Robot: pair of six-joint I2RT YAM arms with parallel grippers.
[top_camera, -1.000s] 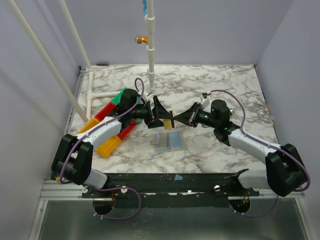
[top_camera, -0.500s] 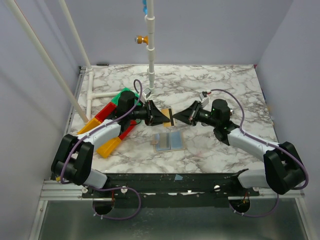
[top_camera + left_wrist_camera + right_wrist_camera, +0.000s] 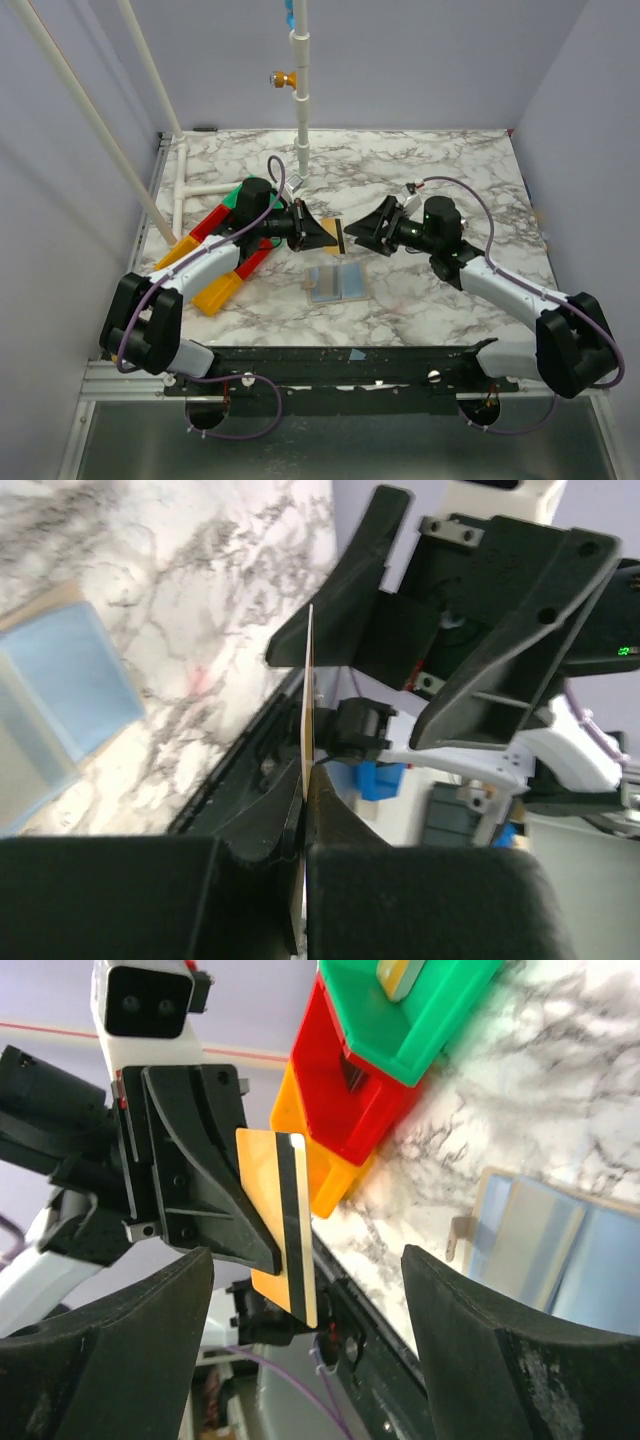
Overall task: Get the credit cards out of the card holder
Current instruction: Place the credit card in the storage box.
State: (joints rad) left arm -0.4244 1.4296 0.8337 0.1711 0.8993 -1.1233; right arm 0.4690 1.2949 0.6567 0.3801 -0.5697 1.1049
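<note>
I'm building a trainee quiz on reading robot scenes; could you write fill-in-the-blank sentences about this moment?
The left gripper is ___ on the thin tan-gold card with a black stripe.
The right gripper has its jaws ___.
The flat tan card holder lies open on the marble table, showing a ___ inside.
Missing: shut; open; blue.

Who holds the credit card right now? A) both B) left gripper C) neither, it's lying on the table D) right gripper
B: the left gripper is shut on the edge of the credit card, while the right gripper has its jaws open, not touching it.
</note>
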